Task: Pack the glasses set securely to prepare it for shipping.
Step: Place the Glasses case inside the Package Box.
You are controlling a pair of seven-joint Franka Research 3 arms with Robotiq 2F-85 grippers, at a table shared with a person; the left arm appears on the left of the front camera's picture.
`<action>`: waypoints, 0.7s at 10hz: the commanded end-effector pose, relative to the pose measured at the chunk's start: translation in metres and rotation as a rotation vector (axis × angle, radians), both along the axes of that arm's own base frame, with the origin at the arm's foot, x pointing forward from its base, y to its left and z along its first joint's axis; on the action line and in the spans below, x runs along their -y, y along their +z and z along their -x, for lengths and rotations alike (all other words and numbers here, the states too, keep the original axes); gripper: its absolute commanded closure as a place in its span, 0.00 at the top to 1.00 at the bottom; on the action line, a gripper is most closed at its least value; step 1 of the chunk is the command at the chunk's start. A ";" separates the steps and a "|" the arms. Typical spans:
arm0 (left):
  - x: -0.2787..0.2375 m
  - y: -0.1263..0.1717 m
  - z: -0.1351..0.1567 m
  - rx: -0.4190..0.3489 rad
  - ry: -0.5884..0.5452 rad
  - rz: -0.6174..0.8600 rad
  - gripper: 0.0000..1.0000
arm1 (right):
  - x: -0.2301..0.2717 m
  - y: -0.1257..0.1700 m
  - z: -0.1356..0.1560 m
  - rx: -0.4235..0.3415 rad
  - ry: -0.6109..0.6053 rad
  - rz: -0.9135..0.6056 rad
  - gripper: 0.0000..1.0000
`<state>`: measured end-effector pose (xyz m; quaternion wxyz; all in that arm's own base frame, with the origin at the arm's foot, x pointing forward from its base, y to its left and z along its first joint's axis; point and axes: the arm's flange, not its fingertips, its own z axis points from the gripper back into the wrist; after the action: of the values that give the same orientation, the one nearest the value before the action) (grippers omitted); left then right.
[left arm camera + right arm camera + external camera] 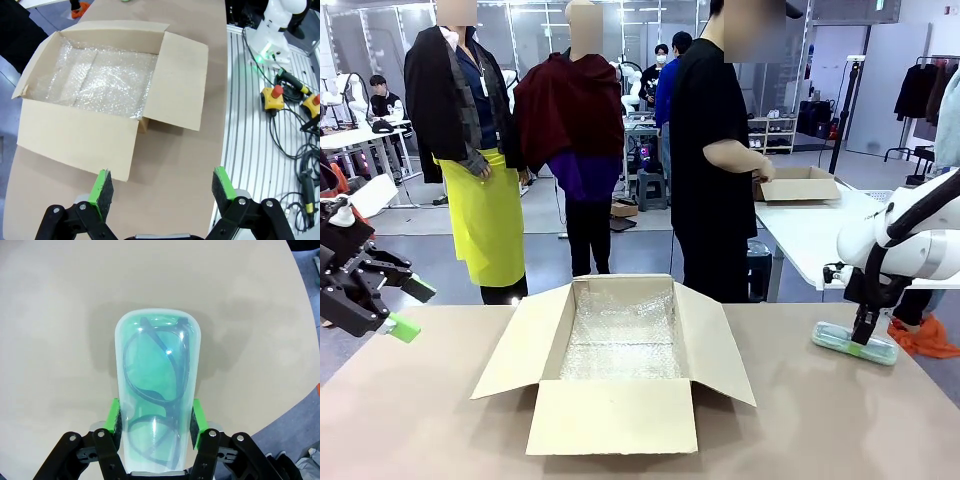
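A lab room with people standing beyond the far edge frames a tan tabletop [420,400]. At its middle sits an open cardboard box [615,415], flaps spread wide. The bubble wrap sheet [620,340] already lines the floor of the box, and nothing else lies on it, so the padding step looks done while the packing itself has barely begun. Near the right edge of the tabletop the mint-green pack [832,338] lies flat. The right gripper [861,345] stands over it, and the right wrist view shows the green pads clamped against the pack's two long sides, the dark frames visible through the clear wrap. The pack appears to rest on the surface, not yet lifted. The left gripper [412,308] hangs above the left edge of the tabletop with its fingers spread wide and nothing between them, looking down toward the box. By my reading, what remains is lifting this pack and carrying it to the box. After that comes setting it on the padding, adding the rest of the set, covering it and closing the flaps.
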<state>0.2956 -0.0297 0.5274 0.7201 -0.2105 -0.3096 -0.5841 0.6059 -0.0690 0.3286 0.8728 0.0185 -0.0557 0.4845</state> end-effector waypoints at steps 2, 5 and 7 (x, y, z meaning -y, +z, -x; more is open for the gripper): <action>0.000 0.003 0.001 -0.003 -0.014 0.020 1.00 | -0.024 0.069 0.016 0.003 0.100 0.000 0.46; 0.000 0.003 0.001 -0.003 -0.014 0.020 1.00 | -0.056 0.142 0.042 -0.005 0.221 0.106 0.46; 0.000 0.003 0.001 -0.003 -0.014 0.020 1.00 | -0.100 0.175 0.046 -0.030 0.360 0.088 0.46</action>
<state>0.2955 -0.0301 0.5276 0.7202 -0.2098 -0.3091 -0.5845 0.5533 0.0177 0.4995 0.7985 -0.0110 -0.0240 0.6015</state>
